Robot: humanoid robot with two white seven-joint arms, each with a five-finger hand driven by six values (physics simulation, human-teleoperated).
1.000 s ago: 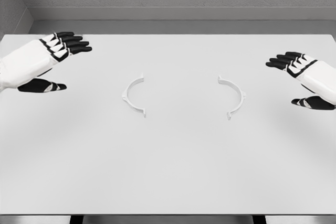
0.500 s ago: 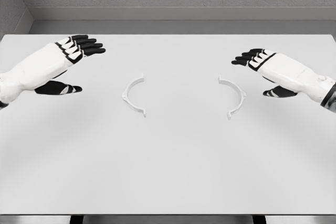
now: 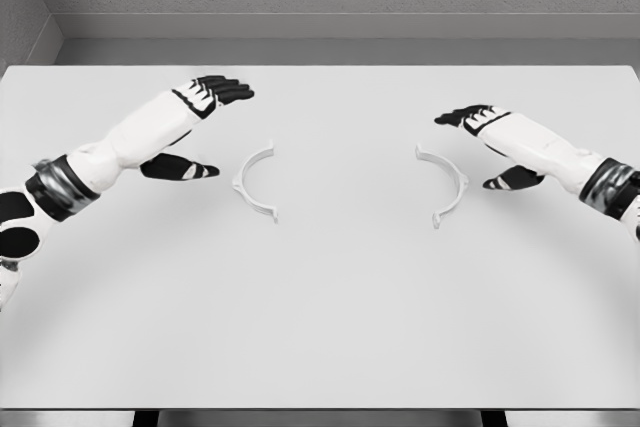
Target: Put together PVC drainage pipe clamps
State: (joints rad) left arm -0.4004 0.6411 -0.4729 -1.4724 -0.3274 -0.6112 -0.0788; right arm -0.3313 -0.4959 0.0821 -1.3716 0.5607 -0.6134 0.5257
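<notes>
Both hands, left (image 3: 195,117) and right (image 3: 490,137), released; I'd pinch each thin, light, stiff half-ring (image 3: 252,183) (image 3: 447,185) mid-arc.

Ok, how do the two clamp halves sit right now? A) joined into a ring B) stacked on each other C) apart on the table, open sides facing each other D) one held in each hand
C: the left clamp half and the right clamp half lie apart on the table, open sides facing; the left hand and the right hand are open and hold nothing.
</notes>
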